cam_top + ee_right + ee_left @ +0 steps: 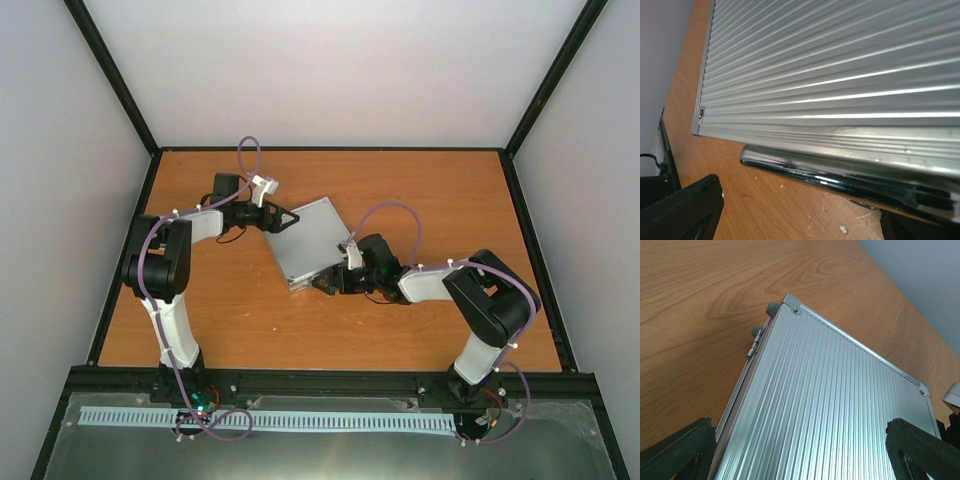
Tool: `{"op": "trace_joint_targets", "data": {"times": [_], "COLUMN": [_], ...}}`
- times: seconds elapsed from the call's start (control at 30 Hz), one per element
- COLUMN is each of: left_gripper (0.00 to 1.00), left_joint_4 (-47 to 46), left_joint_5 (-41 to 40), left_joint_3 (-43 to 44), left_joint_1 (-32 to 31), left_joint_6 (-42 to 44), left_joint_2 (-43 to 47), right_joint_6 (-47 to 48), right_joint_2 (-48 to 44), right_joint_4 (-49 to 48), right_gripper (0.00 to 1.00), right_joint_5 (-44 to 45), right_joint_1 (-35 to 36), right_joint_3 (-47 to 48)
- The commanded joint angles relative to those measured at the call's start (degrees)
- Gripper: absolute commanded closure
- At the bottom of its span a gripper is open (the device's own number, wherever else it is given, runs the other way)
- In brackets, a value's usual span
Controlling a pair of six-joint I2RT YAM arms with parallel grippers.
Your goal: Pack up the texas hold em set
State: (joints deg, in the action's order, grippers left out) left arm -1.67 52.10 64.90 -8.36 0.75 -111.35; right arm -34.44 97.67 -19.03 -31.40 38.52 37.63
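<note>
Chrome handle (840, 177) is showing right in front of the right gripper (333, 281), which is hanging spread wide at the near edge of the case (308, 245), gripping nothing. That case is lying flat and shut in the middle of the table (420, 190), turned at an angle, so packing is looking nearly done to me. Left gripper (285, 219) is hovering just as wide at the far corner by the hinge (754, 342). No chips or discs are showing anywhere, so I'm guessing they're inside. Latches aren't showing in any view, so can't tell if it's fastened.

A wooden table (300, 330) — pale walls (330, 60) around it — white slotted strip (300, 421) in front.
</note>
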Motion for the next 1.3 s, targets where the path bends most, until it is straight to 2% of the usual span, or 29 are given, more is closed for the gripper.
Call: {"op": "trace_joint_targets", "data": {"times": [0.0, 0.33, 1.03, 1.27], "left_gripper": [0.06, 0.06, 0.06, 0.06], "left_joint_4": [2.5, 1.5, 0.4, 0.3], "left_joint_5": [0.8, 0.9, 2.6, 3.5], "left_joint_3": [-1.9, -2.6, -2.2, -2.4], "left_joint_1": [0.2, 0.2, 0.2, 0.2], "left_joint_6": [1.1, 0.9, -0.3, -0.5], "left_joint_2": [0.0, -0.3, -2.3, -2.8], "right_joint_6": [-3.5, -12.6, -20.1, -23.5], "right_joint_2": [-1.9, -6.5, -2.3, -3.3], "right_joint_4": [-3.2, -8.3, -17.3, -16.9], "right_gripper": [0.15, 0.14, 0.13, 0.13], "right_joint_5": [-5.7, -3.9, -2.2, 3.4], "right_joint_1": [0.2, -1.2, -1.4, -1.3], "right_joint_3": [-1.0, -3.6, -4.0, -4.9]}}
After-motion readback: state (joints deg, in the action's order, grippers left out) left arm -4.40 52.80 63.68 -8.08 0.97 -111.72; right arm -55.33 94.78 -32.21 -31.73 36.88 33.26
